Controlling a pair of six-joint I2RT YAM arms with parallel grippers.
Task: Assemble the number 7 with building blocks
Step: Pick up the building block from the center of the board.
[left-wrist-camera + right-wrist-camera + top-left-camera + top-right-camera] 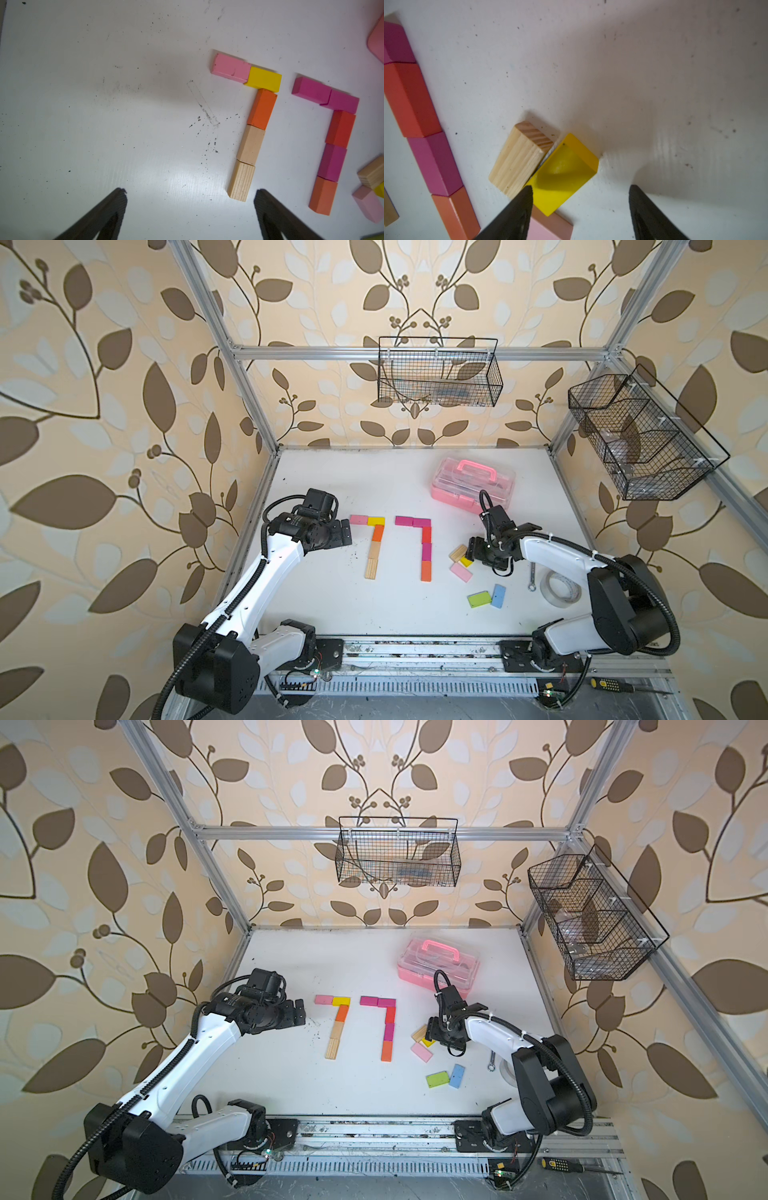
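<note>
Two figures of the number 7 lie flat on the white bench (374, 481), side by side. The left 7 (377, 533) has a pink and a yellow block as its top bar and an orange and two wood blocks as its stem. The right 7 (426, 535) has two magenta blocks on top and a red, a magenta and an orange block running toward the near edge.

The left gripper (343, 533) hovers just left of the left 7, its jaws spread wide and holding nothing.

Right of the right 7 lie loose building blocks: a striped wood block (519, 160) touching a yellow block (566, 176), whose near corner overlaps a pale pink block (461, 572). A green block (478, 599) and a blue block (498, 595) lie nearer. The right gripper (581, 187) is low over the yellow block, jaws apart. One finger (521, 203) is at the seam between wood and yellow, the other over bare bench. It grips nothing.
</note>
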